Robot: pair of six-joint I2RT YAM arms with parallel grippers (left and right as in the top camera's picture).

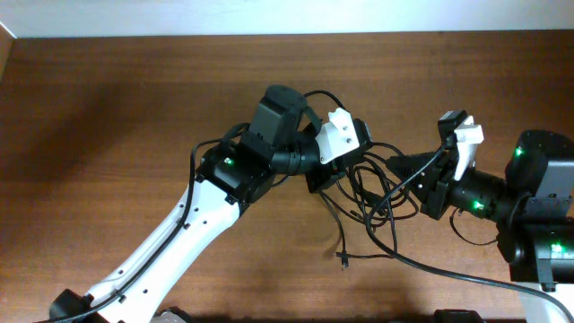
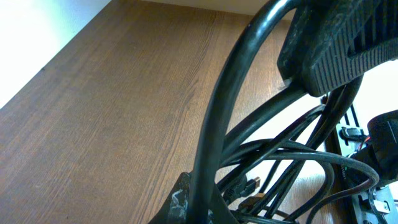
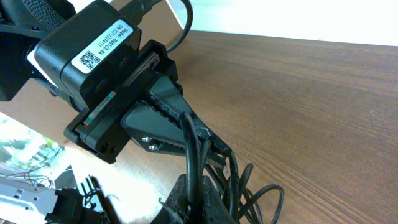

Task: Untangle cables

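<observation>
A tangle of black cables [image 1: 372, 193] hangs above the wooden table between the two arms, with a loose plug end [image 1: 343, 259] trailing toward the front. My left gripper [image 1: 325, 176] is at the tangle's left side, shut on a thick black cable [image 2: 214, 143] that runs up between its fingers [image 2: 202, 202]. My right gripper [image 1: 401, 167] is at the tangle's right side, shut on black cables [image 3: 194, 155] that pass between its fingers [image 3: 193, 202]. The left gripper [image 3: 165, 121] shows close ahead in the right wrist view.
A long black cable [image 1: 457, 274] runs from the right gripper past the tangle toward the front right edge. The wooden table [image 1: 117, 117] stretches left and back. A white wall edge [image 1: 269, 18] lies along the back.
</observation>
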